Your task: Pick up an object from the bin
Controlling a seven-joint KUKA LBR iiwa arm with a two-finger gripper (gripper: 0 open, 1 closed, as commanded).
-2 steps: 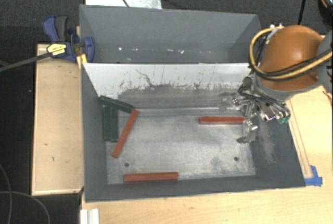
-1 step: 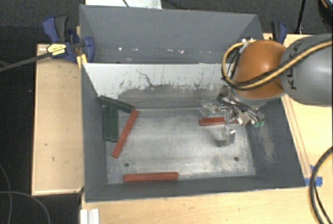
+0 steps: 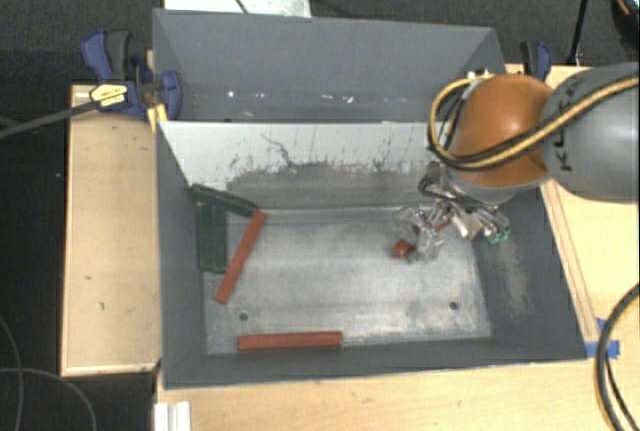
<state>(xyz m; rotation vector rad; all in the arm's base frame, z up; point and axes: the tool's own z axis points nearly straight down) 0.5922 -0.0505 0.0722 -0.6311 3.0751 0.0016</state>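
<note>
My gripper [image 3: 425, 237] hangs low over the right half of the bin floor, under the arm's orange wrist cover. A small red-brown piece [image 3: 403, 249] lies right at its lower left tip, touching or nearly touching it. Whether the piece is gripped cannot be made out. Far to the left lies a long red-brown stick [image 3: 240, 257], set diagonally with its upper end leaning on a dark green block [image 3: 212, 237].
A second dark green bar [image 3: 224, 201] lies across the top of the green block in the bin's left back corner. Another red-brown stick [image 3: 290, 341] lies flat along the front wall. The arm comes in over the bin's right rim.
</note>
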